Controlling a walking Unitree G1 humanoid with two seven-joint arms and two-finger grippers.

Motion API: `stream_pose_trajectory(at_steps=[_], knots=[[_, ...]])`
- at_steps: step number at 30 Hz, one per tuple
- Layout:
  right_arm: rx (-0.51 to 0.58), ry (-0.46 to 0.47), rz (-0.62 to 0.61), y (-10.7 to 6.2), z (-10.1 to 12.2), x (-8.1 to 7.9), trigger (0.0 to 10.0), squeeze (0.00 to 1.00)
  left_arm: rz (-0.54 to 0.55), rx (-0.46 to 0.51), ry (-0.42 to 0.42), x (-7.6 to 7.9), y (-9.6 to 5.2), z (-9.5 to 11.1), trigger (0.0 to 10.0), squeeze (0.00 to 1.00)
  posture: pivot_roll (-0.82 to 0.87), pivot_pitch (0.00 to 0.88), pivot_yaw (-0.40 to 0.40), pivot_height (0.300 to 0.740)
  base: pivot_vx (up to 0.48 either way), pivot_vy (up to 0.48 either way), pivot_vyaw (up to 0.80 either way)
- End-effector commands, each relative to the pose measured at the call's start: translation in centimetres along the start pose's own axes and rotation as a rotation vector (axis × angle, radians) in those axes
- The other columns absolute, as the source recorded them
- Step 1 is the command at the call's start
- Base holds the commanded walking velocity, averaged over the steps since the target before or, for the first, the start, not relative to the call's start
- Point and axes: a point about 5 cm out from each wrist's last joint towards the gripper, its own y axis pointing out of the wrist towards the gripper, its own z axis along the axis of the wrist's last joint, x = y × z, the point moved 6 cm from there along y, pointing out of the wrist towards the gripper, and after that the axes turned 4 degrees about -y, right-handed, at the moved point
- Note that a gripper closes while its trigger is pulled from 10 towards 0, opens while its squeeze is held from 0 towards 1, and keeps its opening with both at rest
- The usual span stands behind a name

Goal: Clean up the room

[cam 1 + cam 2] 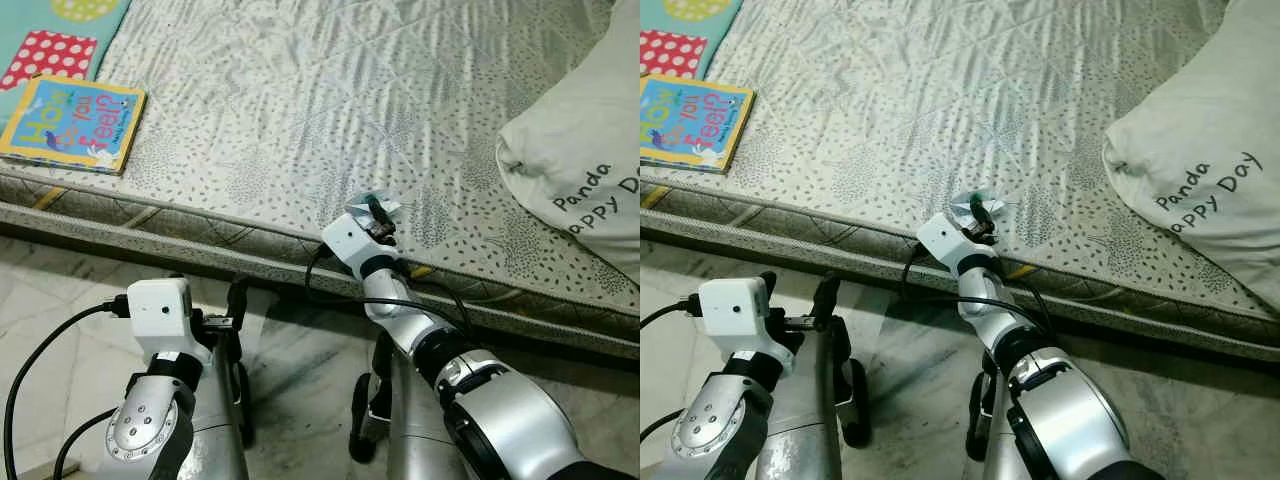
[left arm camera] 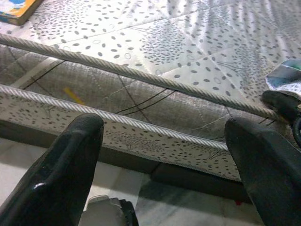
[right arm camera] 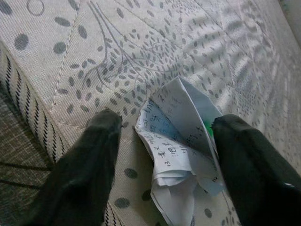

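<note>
A crumpled piece of printed paper [image 3: 176, 141] lies on the patterned mattress [image 1: 300, 100], close to its front edge. My right gripper [image 3: 164, 155] is open and reaches over that edge. Its two black fingers [image 3: 89, 160] stand on either side of the paper without closing on it. In the left eye view the same gripper [image 1: 378, 222] sits right at the paper [image 1: 372, 203]. My left gripper [image 2: 164, 155] is open and empty. It hangs above the height of the mattress top, in front of the mattress side [image 2: 141, 117].
A colourful children's book [image 1: 72, 122] lies at the mattress's left front corner, beside a teal mat with a red dotted patch [image 1: 48, 55]. A white pillow with lettering [image 1: 585, 160] rests at the right. Marble floor [image 1: 60, 290] runs along the mattress front.
</note>
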Motion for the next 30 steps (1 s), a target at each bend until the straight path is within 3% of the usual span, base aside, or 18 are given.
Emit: stream_pose_trajectory(at_steps=[1,4,5,7,8,13,14,15,16,30], knots=[[-0.054,-0.037,0.016,-0.4,-1.5,-0.5,0.0,0.00,0.020,-0.020,0.009,-0.4,-0.5,-0.4,10.0,0.00,0.22,0.439,-0.077,0.581,0.000,0.000,0.00],[-0.074,-0.049,-0.004,-0.3,-1.8,0.0,0.4,0.00,0.022,-0.018,0.011,-0.4,-0.5,-0.3,10.0,0.00,0.22,0.440,-0.077,0.581,0.000,0.000,0.00],[-0.082,-0.052,-0.017,-0.2,-2.0,0.4,2.8,0.00,0.023,-0.018,0.012,-0.5,-0.5,-0.3,10.0,0.00,0.22,0.439,-0.077,0.581,0.000,0.000,0.00],[-0.087,-0.055,-0.026,-0.1,-2.1,0.7,2.8,0.00,0.024,-0.017,0.012,-0.5,-0.5,-0.3,10.0,0.00,0.22,0.439,-0.077,0.581,0.000,0.000,0.00],[-0.089,-0.056,-0.031,-0.1,-2.1,0.9,3.5,0.00,0.024,-0.017,0.012,-0.5,-0.5,-0.3,10.0,0.00,0.22,0.439,-0.076,0.581,0.000,0.000,0.00],[-0.110,-0.067,-0.054,0.1,-2.8,2.0,2.9,0.00,0.023,-0.019,0.013,-0.4,-0.5,-0.3,10.0,0.00,0.22,0.439,-0.075,0.581,0.000,0.000,0.00],[-0.117,-0.069,-0.060,0.1,-3.1,2.3,2.0,0.00,0.023,-0.018,0.013,-0.4,-0.5,-0.3,10.0,0.00,0.22,0.439,-0.075,0.581,0.000,0.000,0.00],[-0.122,-0.072,-0.065,0.1,-3.3,2.6,1.9,0.00,0.023,-0.018,0.013,-0.4,-0.5,-0.3,10.0,0.00,0.22,0.439,-0.075,0.581,0.000,0.000,0.00],[-0.133,-0.074,-0.070,0.1,-3.7,3.0,0.0,0.00,0.023,-0.017,0.013,-0.4,-0.4,-0.3,10.0,0.00,0.22,0.440,-0.075,0.581,0.000,0.000,0.00],[-0.170,-0.040,-0.068,-0.2,-5.1,3.3,0.0,0.00,0.021,-0.013,0.014,-0.3,-0.2,-0.2,10.0,0.00,0.22,0.431,-0.069,0.581,0.000,0.000,0.00]])
